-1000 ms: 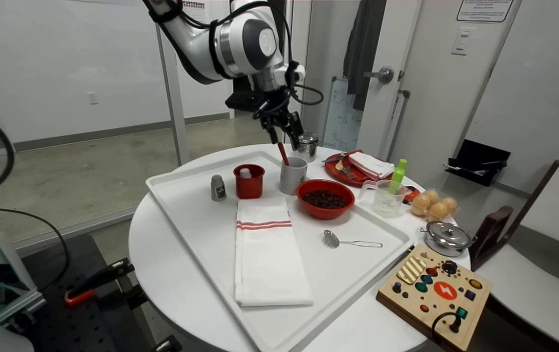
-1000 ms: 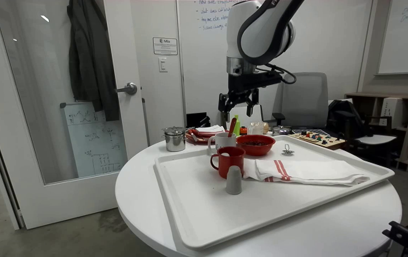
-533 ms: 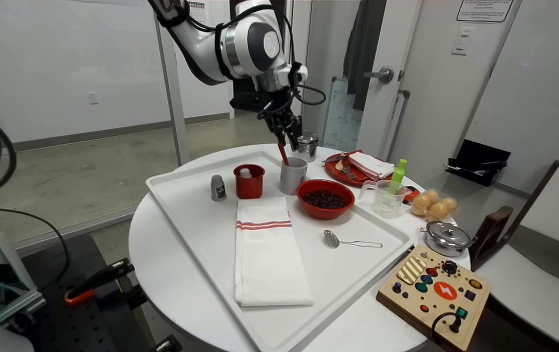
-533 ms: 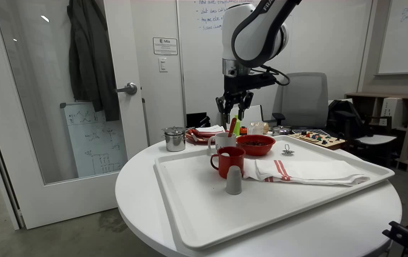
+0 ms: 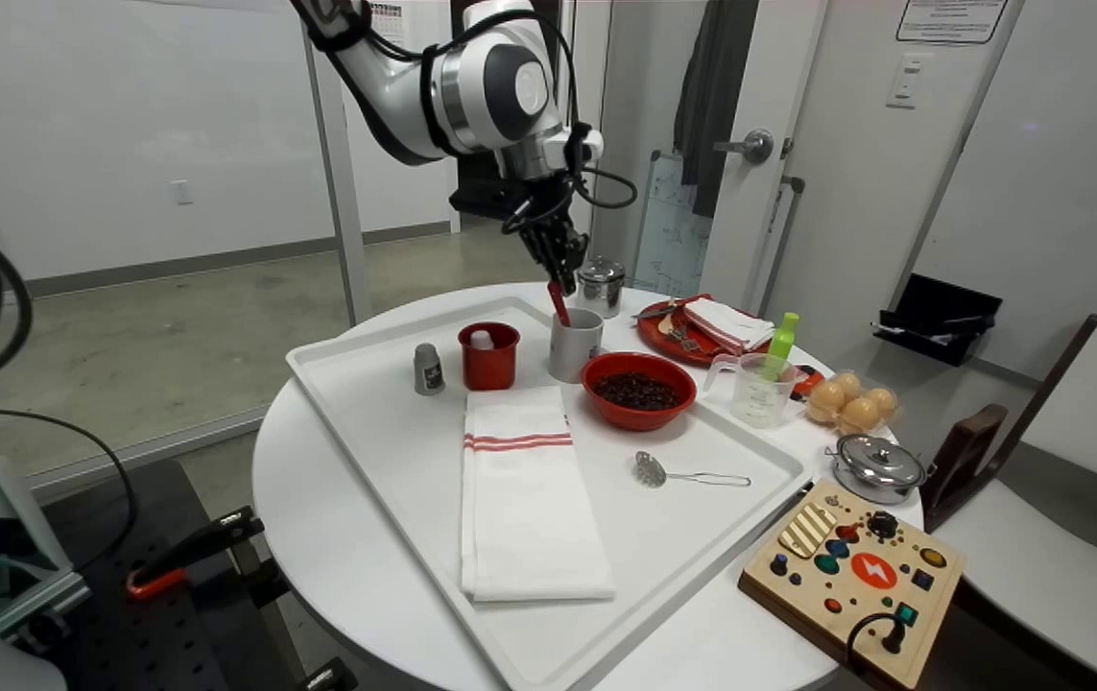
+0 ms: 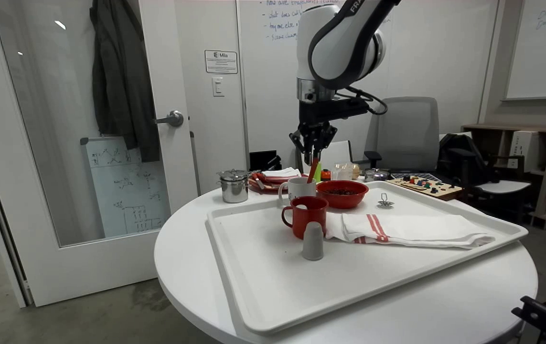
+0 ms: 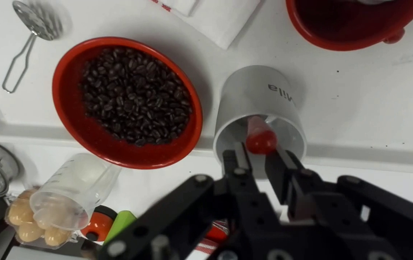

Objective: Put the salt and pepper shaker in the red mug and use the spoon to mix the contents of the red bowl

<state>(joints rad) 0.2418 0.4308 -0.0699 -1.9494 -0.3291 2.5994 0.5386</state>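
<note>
The round white bench [image 5: 318, 499] carries a large rectangular white tray [image 6: 273, 286], where a folded white cloth towel [image 5: 524, 509] with red stripes lies near the wide, round red bowl [image 5: 627, 416]. Near the bowl hangs the black two-fingered pincer [image 7: 260, 154], its jaws almost together. Just beside the bowl stands a pale grey cylindrical mug [image 7: 249, 90] lettered "Mila"; farther from the bowl stands the small cylindrical red mug [image 5: 490, 369]. Opposite the grey mug across the bowl, a silvery metal spoon [image 7: 36, 27] with pierced round head and wire handle lies flat. A slim red-handled utensil [image 6: 312, 173] leans in the grey mug, its upper end just at the pincer's fingertips, its lower end hidden. Beyond the red mug from the bowl, a tapered grey shaker [image 5: 428, 372] stands upright; a pale whitish shaker [image 5: 481, 340] shows its rounded top inside the red mug; dark brown beans [image 7: 134, 97] lie in the bowl
</note>
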